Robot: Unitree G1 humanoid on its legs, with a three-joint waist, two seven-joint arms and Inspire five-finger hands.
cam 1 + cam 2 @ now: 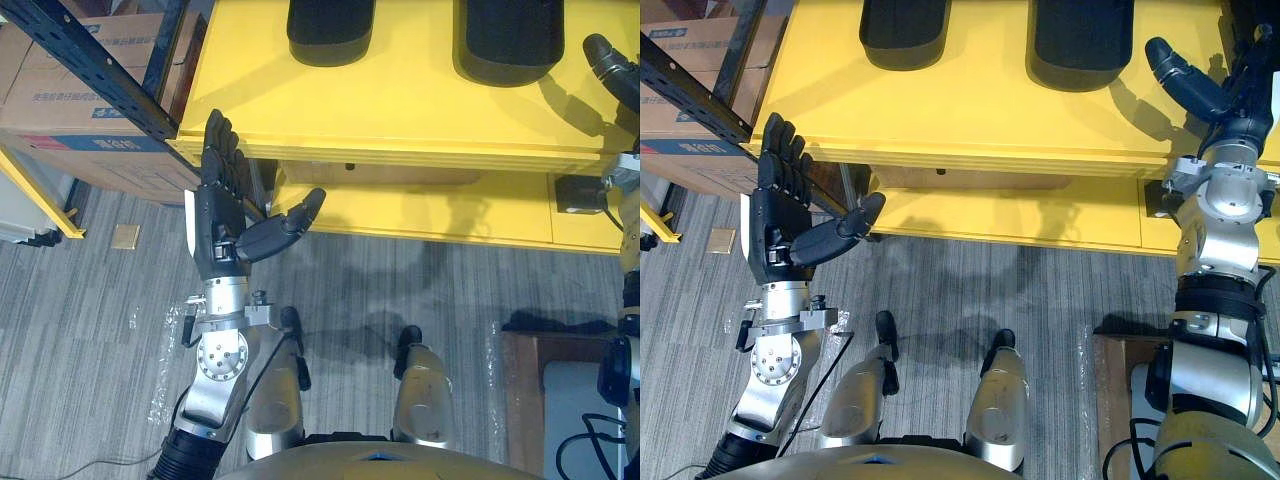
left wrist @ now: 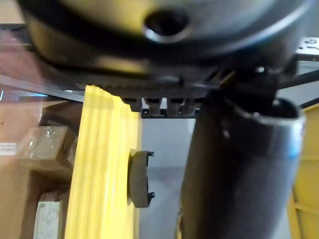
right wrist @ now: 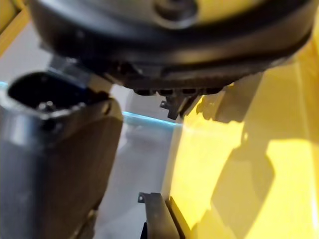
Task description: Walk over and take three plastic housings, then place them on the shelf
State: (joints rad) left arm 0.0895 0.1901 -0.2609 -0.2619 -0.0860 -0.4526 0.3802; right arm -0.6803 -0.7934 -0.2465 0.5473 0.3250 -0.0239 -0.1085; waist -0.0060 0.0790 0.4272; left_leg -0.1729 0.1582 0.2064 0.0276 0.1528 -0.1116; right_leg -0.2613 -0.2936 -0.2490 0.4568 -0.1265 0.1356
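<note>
Left hand (image 1: 220, 220): fingers straight, thumb spread, grasping nothing, raised just beside the near left corner of the yellow shelf (image 1: 400, 110). Right hand (image 1: 1225, 100): fingers look relaxed and empty, over the shelf's front part. Two black plastic housings, left housing (image 1: 330, 30) and right housing (image 1: 510, 40), lie side by side on the far part of the shelf top, apart from both hands. With the hands empty, the step in hand is probably a retreat from the placed housings; that calls for backing away. A lower yellow tier (image 1: 420, 215) sits beneath. Grey carpet (image 1: 400, 290) lies below, cardboard boxes (image 1: 90, 90) far left.
</note>
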